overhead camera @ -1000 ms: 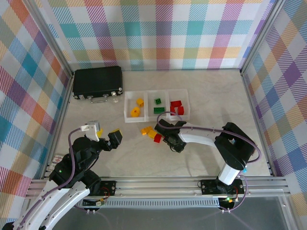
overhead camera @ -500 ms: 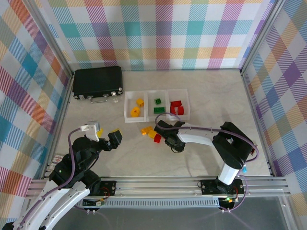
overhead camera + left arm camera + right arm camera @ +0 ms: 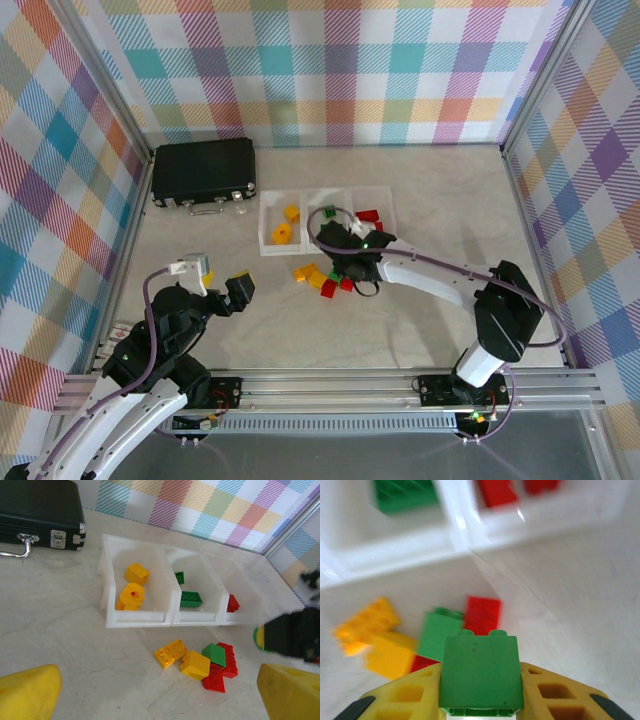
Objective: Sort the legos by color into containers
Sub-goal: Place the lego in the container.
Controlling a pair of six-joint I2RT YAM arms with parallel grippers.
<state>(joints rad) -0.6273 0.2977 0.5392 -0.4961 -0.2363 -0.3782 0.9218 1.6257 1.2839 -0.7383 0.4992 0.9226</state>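
- The right gripper (image 3: 480, 702) squeezes a green brick (image 3: 480, 670), its bumps pointing toward the trays (image 3: 395, 555).
- It hangs over the loose bricks (image 3: 439, 634) just beside the trays.
- The left gripper (image 3: 160, 695) is wide open and empty.

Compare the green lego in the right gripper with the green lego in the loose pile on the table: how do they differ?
The held green lego is clamped between the right gripper fingers and seems lifted; the loose green lego lies in the pile on the table. The held green lego touches no other brick; the loose green lego rests beside red bricks and a yellow brick. Both are green, and neither is in the trays.
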